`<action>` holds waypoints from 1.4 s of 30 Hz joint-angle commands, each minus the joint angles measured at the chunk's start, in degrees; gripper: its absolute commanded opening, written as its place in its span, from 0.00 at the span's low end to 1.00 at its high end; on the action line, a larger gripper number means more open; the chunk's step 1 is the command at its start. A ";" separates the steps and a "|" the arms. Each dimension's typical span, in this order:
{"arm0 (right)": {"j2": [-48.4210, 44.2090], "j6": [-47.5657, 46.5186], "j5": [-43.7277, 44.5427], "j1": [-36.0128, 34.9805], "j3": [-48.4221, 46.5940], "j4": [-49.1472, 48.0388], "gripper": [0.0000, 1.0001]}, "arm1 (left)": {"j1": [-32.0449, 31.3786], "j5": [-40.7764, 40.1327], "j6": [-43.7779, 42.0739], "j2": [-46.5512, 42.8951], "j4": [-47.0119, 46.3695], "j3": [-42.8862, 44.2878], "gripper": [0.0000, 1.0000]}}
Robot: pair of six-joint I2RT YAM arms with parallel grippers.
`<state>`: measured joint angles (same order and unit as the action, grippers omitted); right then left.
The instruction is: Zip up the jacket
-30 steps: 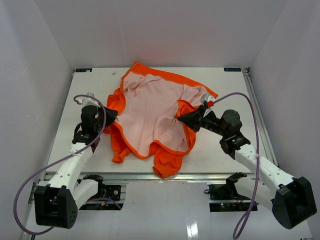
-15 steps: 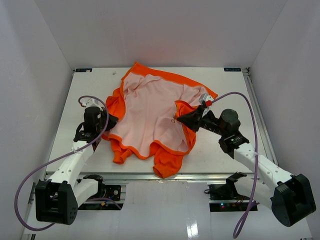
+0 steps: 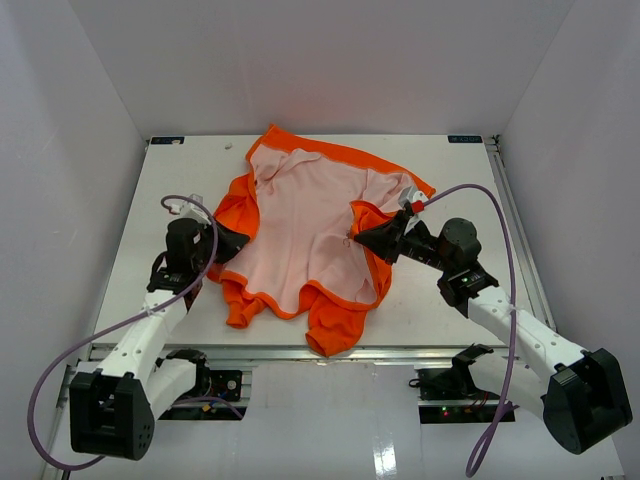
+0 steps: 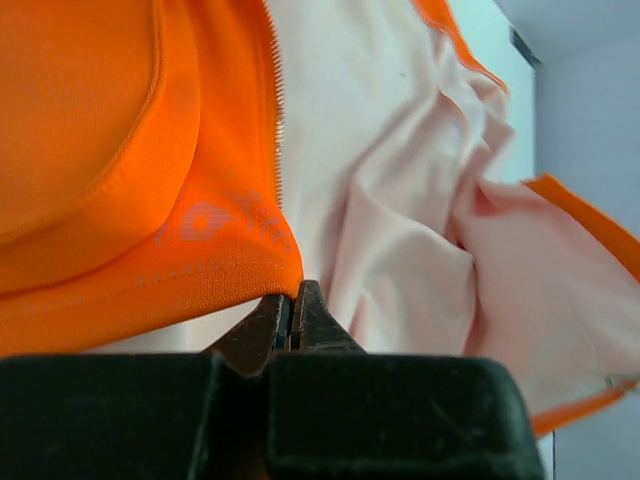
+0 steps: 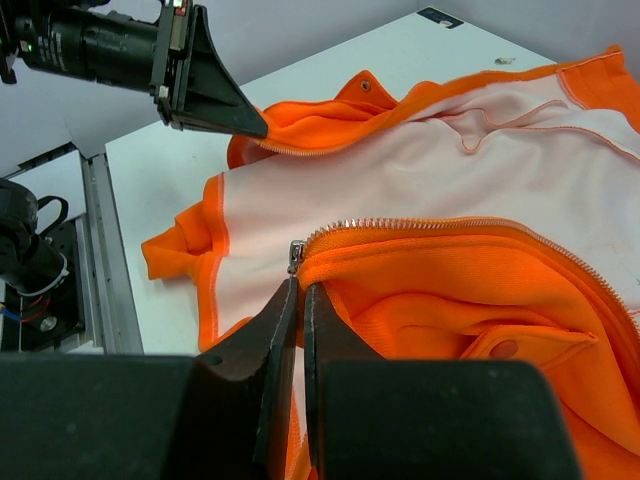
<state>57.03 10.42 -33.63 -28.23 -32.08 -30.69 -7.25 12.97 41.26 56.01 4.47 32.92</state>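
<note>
The orange jacket (image 3: 310, 225) lies open on the white table, its pale pink lining facing up. My left gripper (image 3: 243, 238) is shut on the jacket's left front edge, pinching the orange hem corner (image 4: 270, 275) beside its zipper teeth. My right gripper (image 3: 358, 235) is shut on the right front edge (image 5: 400, 270), just below the metal zipper slider (image 5: 296, 255) at the end of the zipper teeth. In the right wrist view the left gripper (image 5: 262, 128) shows holding the opposite edge.
The white table (image 3: 180, 190) is enclosed by white walls on three sides. A folded orange sleeve (image 3: 335, 325) lies near the front edge. Purple cables loop from both arms.
My left gripper has moved right and toward the middle, dragging the jacket's left edge inward over the lining. The right gripper has stayed nearly still.
</note>
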 commanded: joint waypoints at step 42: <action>-0.29 0.75 -0.83 0.12 -0.97 -2.82 0.08 | -24.15 -20.14 -15.52 18.48 22.13 16.56 0.53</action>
<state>57.14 11.57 -33.85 -28.23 -32.08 -31.03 -30.21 -6.70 29.12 73.56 24.01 47.76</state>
